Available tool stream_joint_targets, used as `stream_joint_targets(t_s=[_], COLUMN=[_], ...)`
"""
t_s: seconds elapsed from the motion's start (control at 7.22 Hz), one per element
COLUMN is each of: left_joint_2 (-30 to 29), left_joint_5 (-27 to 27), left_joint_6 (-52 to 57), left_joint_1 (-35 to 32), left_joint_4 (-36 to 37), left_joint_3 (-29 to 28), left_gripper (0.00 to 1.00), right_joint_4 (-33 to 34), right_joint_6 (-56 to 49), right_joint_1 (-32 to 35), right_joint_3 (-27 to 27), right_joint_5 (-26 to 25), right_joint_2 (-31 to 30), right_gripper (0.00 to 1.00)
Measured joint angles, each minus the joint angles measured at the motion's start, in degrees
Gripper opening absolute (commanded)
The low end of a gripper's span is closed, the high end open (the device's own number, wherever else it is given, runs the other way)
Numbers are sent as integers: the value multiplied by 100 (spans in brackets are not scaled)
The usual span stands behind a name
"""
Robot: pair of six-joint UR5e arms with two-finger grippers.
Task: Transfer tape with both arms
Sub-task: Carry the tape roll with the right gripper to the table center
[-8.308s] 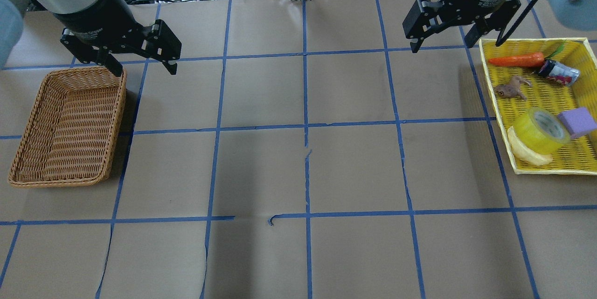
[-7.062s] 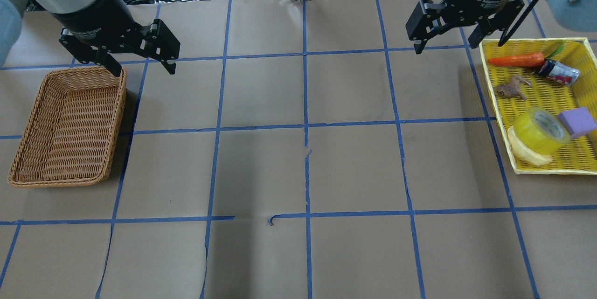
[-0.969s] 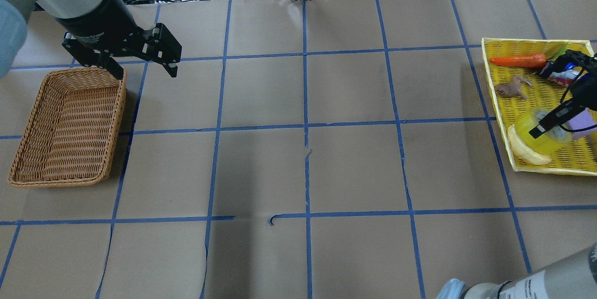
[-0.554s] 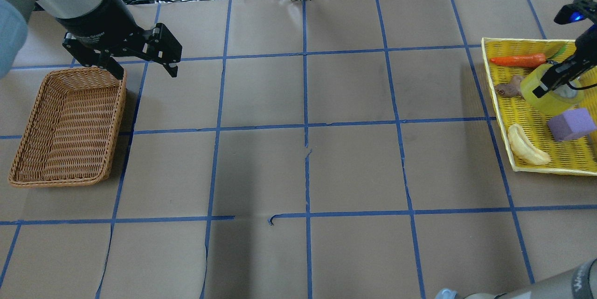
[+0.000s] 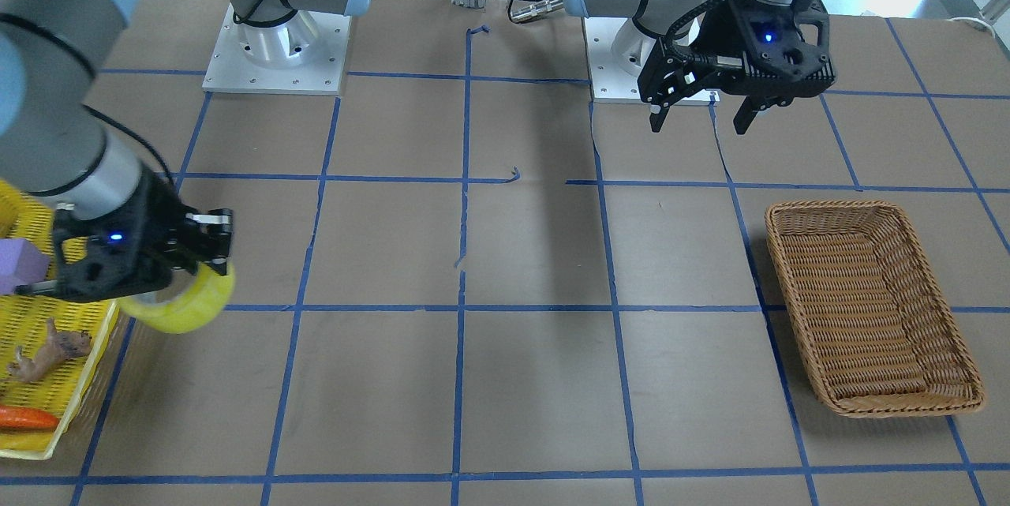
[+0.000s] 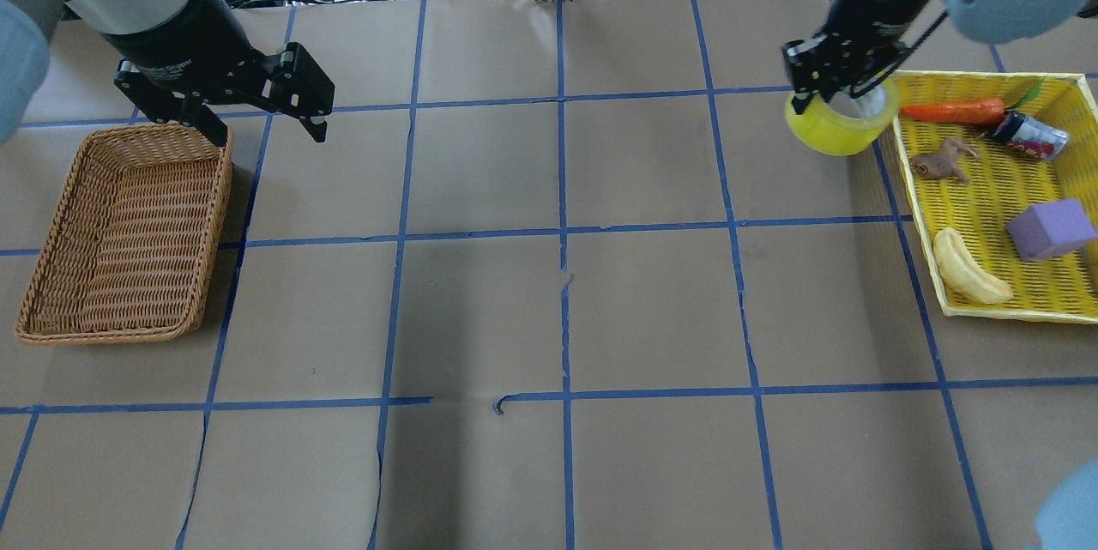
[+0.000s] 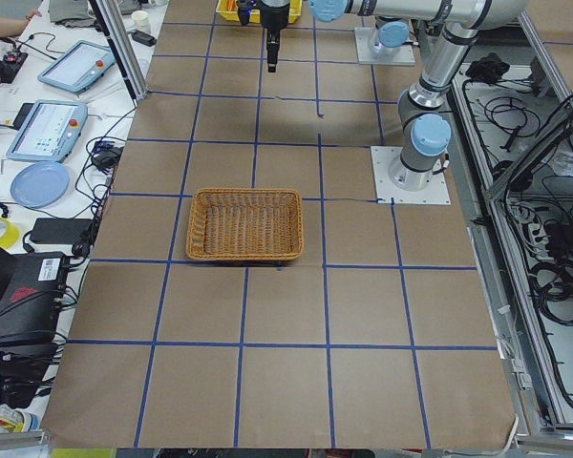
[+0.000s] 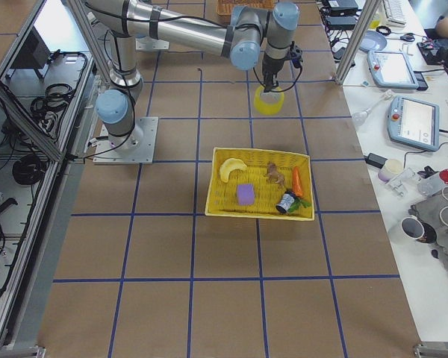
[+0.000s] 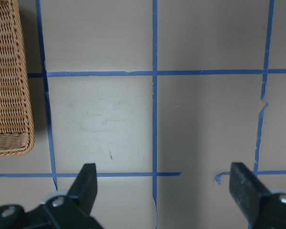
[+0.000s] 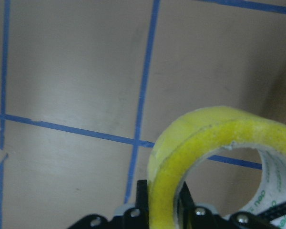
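The left gripper hangs by the wicker basket near the far left corner of the bench, pointing down, fingers wide apart. The right gripper has its fingers clamped on the tape, which has left the yellow basket and now hangs just beside it near the far right corner. Its green letters can be partly read.

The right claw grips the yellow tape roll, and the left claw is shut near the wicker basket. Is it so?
Not shut: the left claw is open near the wicker basket, as the overhead view shows. The right claw does grip the yellow tape roll.
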State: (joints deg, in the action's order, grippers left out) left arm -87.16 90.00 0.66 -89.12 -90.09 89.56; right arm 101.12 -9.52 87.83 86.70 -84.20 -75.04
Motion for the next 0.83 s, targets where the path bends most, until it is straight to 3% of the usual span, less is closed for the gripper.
stream_joint_targets(t_s=[0.42, 0.83], left_joint_2=[5, 5], left_joint_5=[0, -5], left_joint_6=[-1, -4], left_joint_1=[4, 9], left_joint_4=[0, 16], left_joint_3=[0, 0], left_gripper=[100, 100], right_joint_4=[1022, 1473], right_joint_6=[2620, 3957], right_joint_1=[1758, 2588], right_joint_3=[-4, 105], right_joint_5=[-226, -326], right_joint_2=[759, 1251], right_gripper=[0, 0])
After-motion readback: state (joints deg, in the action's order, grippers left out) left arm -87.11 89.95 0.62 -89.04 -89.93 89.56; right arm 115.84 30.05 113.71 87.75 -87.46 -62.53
